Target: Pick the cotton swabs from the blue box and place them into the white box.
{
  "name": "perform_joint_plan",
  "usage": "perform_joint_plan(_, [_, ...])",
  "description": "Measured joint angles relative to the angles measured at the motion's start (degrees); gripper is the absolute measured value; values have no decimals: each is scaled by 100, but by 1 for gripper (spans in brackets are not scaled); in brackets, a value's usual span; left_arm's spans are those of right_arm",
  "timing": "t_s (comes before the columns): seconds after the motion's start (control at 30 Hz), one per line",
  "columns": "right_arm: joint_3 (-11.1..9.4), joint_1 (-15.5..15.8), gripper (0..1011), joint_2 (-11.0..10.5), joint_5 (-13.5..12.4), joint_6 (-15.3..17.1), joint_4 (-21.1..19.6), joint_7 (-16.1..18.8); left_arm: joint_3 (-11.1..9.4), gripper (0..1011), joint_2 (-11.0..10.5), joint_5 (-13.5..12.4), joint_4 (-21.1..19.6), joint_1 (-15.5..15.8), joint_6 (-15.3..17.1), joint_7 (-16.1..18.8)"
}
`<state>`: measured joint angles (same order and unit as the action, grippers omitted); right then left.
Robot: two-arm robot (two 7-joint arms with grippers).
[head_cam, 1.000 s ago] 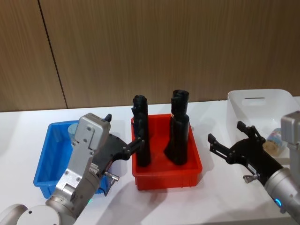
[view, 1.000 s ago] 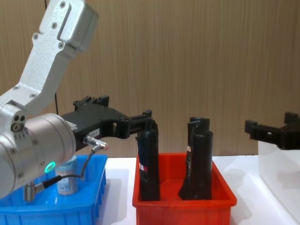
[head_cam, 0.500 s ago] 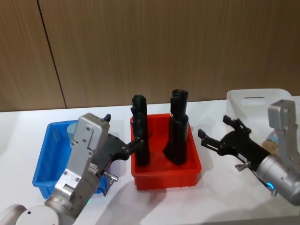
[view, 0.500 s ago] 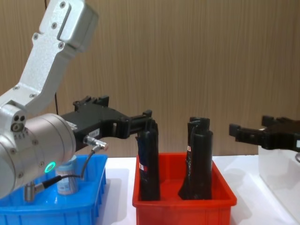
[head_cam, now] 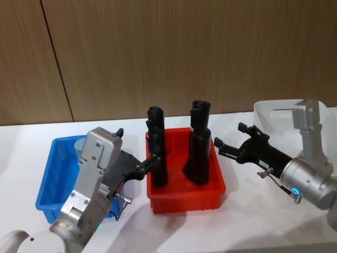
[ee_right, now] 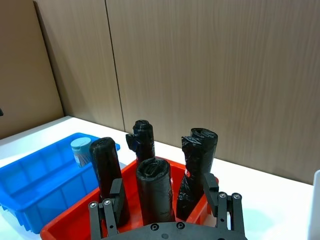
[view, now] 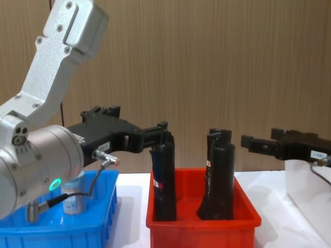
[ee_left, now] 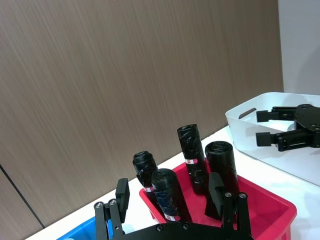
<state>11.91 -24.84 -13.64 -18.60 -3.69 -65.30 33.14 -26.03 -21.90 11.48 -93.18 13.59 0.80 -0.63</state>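
Observation:
One cotton swabs jar (ee_right: 81, 150) with a pale lid stands at the far end of the blue box (head_cam: 50, 176), partly hidden behind my left arm in the head view (head_cam: 80, 143). My left gripper (head_cam: 138, 147) is open and empty. It hangs over the blue box's right side and points at the red bin. My right gripper (head_cam: 231, 137) is open and empty too, held in the air over the red bin's right edge and pointing left. The white box (head_cam: 279, 113) stands behind it at the far right (ee_left: 260, 137).
Between the two boxes stands a red bin (head_cam: 184, 197) holding several tall black wrapped rolls (head_cam: 200, 150), which rise as high as both grippers. A brown wood-panel wall runs behind the white table (head_cam: 210, 232).
My right gripper has swung left, away from the white box, to the red bin's right edge. The left arm has not moved.

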Motion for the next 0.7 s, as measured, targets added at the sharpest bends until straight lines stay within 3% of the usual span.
perform_joint_plan(0.7, [117,-1259,1002,351,-144,-448,2086,1060,0,1004,0,0,0,0,0,0])
